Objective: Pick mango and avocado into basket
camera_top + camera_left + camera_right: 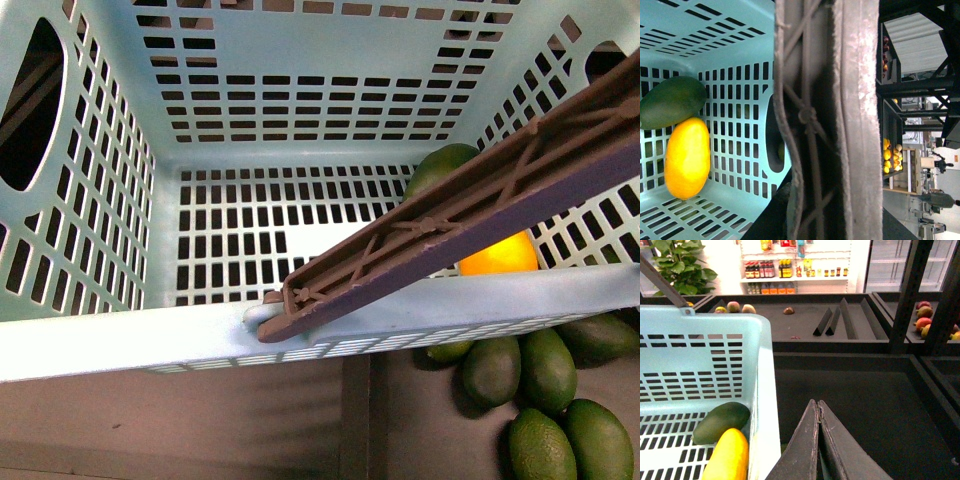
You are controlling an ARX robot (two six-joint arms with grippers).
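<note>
- The light teal plastic basket [120,340] with slotted sides and floor fills the front view; its brown ribbed swing handle [470,210] lies slanted across the near rim.
- The smooth bright yellow oblong mango [498,254] lies on the basket floor in the near right corner, mostly hidden by the handle in the front view.
- The smooth dark green oval avocado [440,166] lies just behind the mango, touching it, against the right wall.
- In the left wrist view the mango [687,157] and avocado [671,101] rest side by side inside the basket; the brown handle [825,120] fills the middle of that picture very close to the camera. The left fingers cannot be made out, so whether they are wide or narrow cannot be told.
- In the right wrist view the right gripper's dark fingers [810,440] are pressed together with nothing between them, outside the basket wall [762,390], above a dark display shelf [865,405]. The mango [727,457] and avocado [720,421] lie just beyond that wall, apart from the fingers.
- Several lighter green avocados [545,375] lie outside the basket beyond its near right rim.
</note>
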